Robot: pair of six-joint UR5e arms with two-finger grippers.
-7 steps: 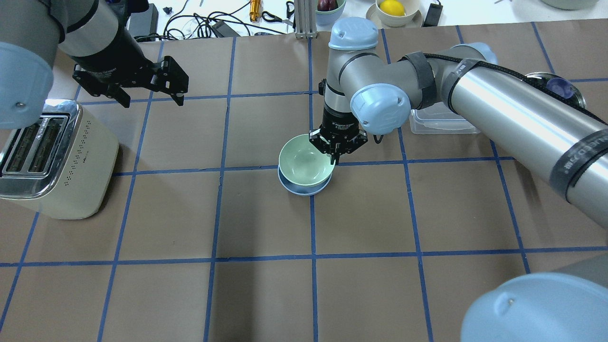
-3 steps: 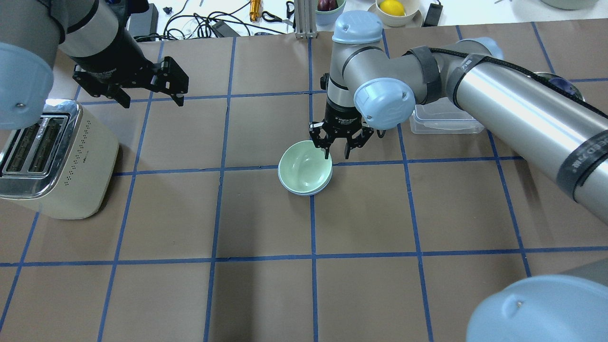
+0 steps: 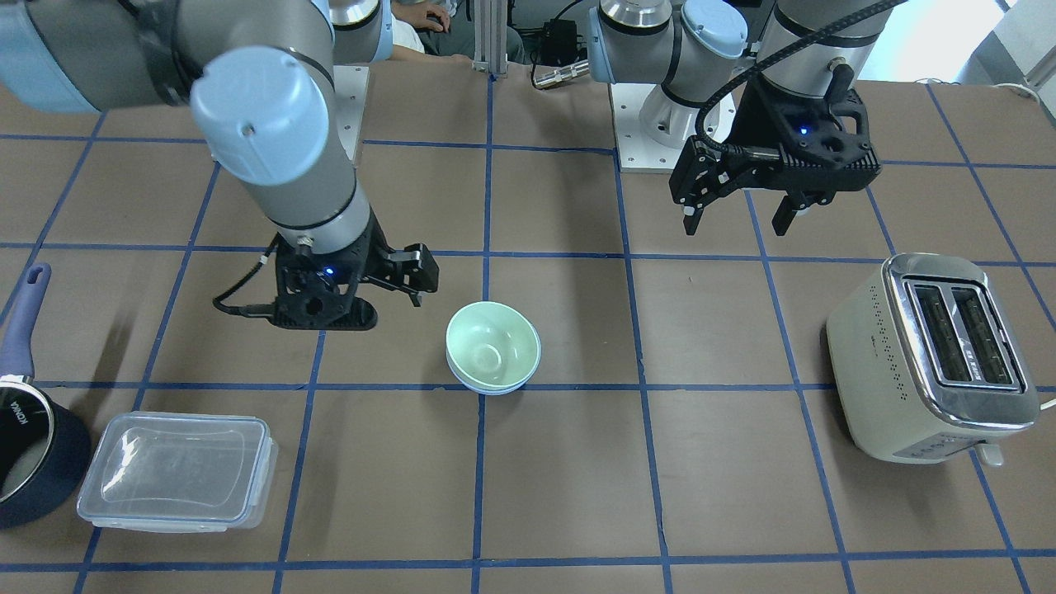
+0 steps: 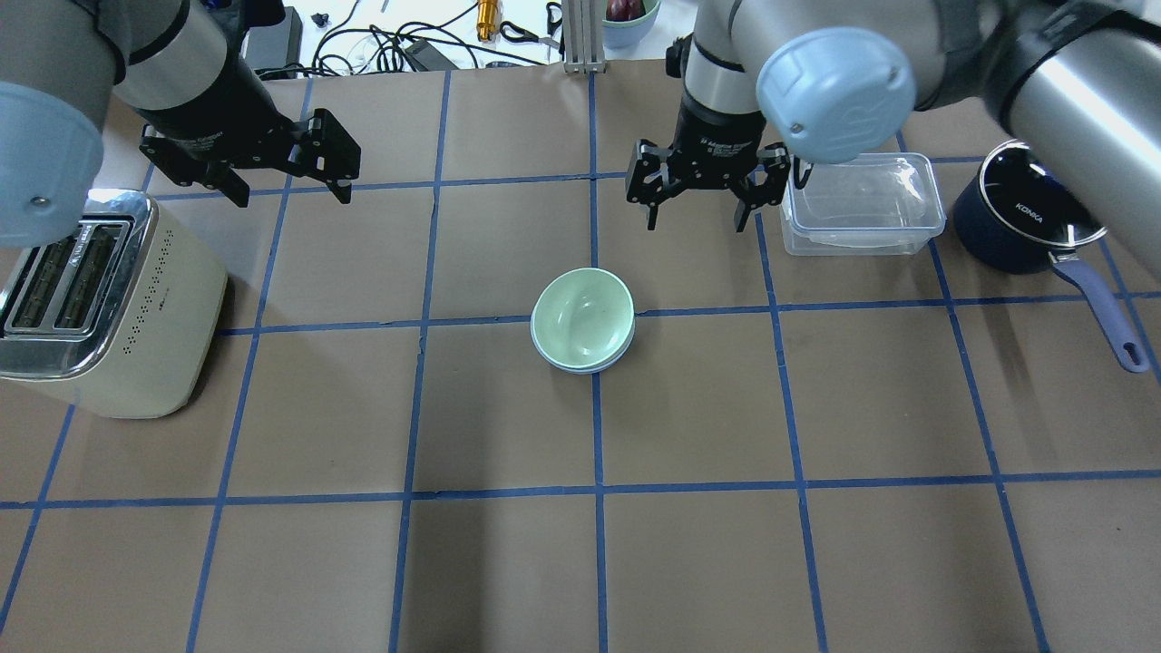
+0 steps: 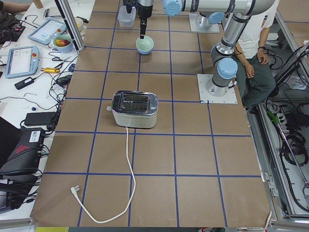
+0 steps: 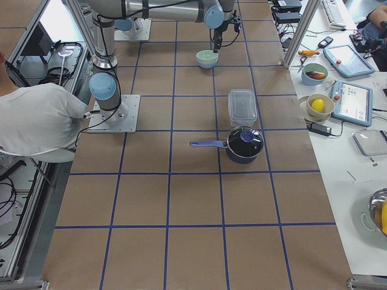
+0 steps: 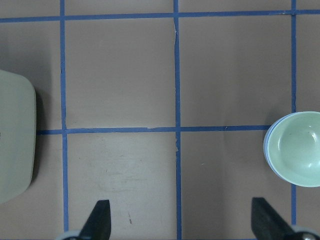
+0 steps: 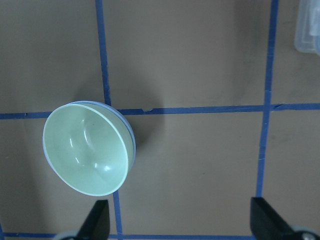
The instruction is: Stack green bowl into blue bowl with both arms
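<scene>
We see the green bowl [image 4: 581, 313] sitting inside the blue bowl [image 3: 495, 389], so that only a thin blue edge shows beneath the green rim. The pair stands upright near the middle of the table [image 4: 689, 562], at a crossing of the blue tape lines, and nothing touches it.

The right gripper [image 4: 696, 222] hangs above the table to the right of the bowls, apart from them, with its jaws spread wide and nothing between them. In its wrist view we look down past two parted fingertips at the stacked bowls. A clear container [image 4: 862, 204] lies just beside this gripper, and a dark saucepan [image 4: 1020, 218] with its lid on stands beyond the container.

The left gripper [image 4: 294, 195] is well apart from the bowls, raised over the table near the toaster [image 4: 109, 299]. Its jaws are also spread and empty, and its wrist view catches the bowls only at the right edge
</scene>
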